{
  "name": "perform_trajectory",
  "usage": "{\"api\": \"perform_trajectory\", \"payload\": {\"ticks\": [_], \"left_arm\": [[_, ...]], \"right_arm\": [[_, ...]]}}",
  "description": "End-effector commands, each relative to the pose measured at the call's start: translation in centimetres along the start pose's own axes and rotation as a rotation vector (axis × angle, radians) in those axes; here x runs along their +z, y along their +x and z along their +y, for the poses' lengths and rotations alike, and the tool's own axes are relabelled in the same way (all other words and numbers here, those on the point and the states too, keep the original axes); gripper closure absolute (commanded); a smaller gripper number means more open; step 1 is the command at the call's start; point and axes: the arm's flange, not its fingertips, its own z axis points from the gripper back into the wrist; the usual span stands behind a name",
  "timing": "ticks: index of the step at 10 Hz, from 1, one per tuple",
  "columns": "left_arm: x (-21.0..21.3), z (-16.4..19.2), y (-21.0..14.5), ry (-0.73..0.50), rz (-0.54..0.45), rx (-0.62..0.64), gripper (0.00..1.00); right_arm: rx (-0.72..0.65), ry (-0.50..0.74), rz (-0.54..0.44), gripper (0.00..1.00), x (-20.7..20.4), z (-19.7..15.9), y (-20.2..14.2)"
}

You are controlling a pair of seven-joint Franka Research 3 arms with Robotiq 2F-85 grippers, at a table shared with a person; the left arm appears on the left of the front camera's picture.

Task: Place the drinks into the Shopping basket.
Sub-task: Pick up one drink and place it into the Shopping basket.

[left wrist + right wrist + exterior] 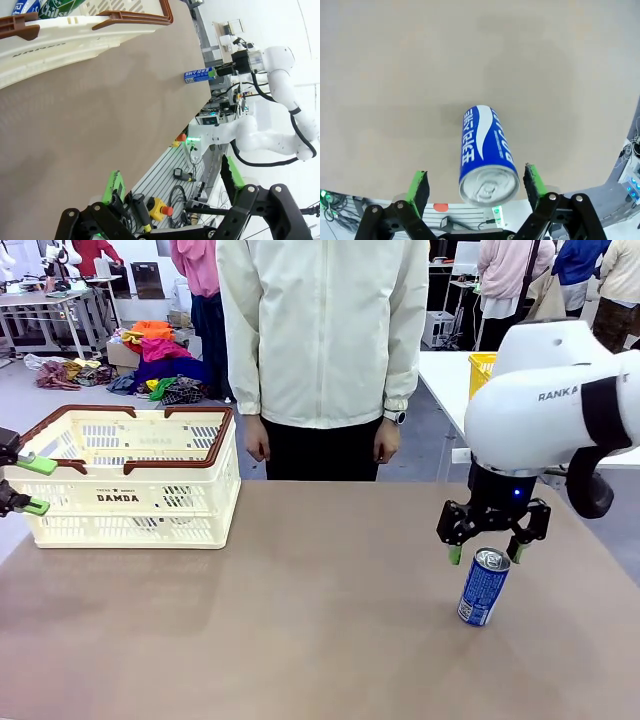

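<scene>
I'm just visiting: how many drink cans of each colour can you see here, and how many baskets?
Baskets: 2, the cream basket and a yellow basket farther back
Blue cans: 2, one on the table, one in the cream basket
Green cans: 1, in the cream basket
Total: 5

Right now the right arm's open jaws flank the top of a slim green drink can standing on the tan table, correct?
Not green: the slim drink can is blue with white lettering, as the right wrist view shows. The rest holds.
</scene>
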Motion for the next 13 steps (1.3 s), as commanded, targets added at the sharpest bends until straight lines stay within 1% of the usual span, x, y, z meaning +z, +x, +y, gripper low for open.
{"api": "perform_trajectory", "payload": {"ticks": [1,4,7,10,11,12,13], "left_arm": [[0.2,0.0,-0.3,0.001,0.01,-0.005,0.0],[0.2,0.0,-0.3,0.001,0.01,-0.005,0.0],[0.2,0.0,-0.3,0.001,0.01,-0.005,0.0],[0.2,0.0,-0.3,0.001,0.01,-0.005,0.0],[0.2,0.0,-0.3,0.001,0.01,-0.005,0.0],[0.2,0.0,-0.3,0.001,0.01,-0.005,0.0],[0.2,0.0,-0.3,0.001,0.01,-0.005,0.0]], "right_arm": [[-0.054,-0.026,-0.023,0.0,-1.2,-0.5,0.6],[-0.039,-0.034,0.011,0.0,-2.2,-0.6,0.8],[-0.027,-0.075,0.045,0.0,-2.7,-0.2,1.0],[-0.016,-0.082,0.051,0.0,-2.8,-0.3,1.1],[0.003,-0.098,0.055,0.45,-2.9,-0.3,1.1],[0.01,-0.095,0.067,1.0,-3.0,-0.3,1.1],[0.016,-0.096,0.073,1.0,-3.0,-0.2,1.0]]}}
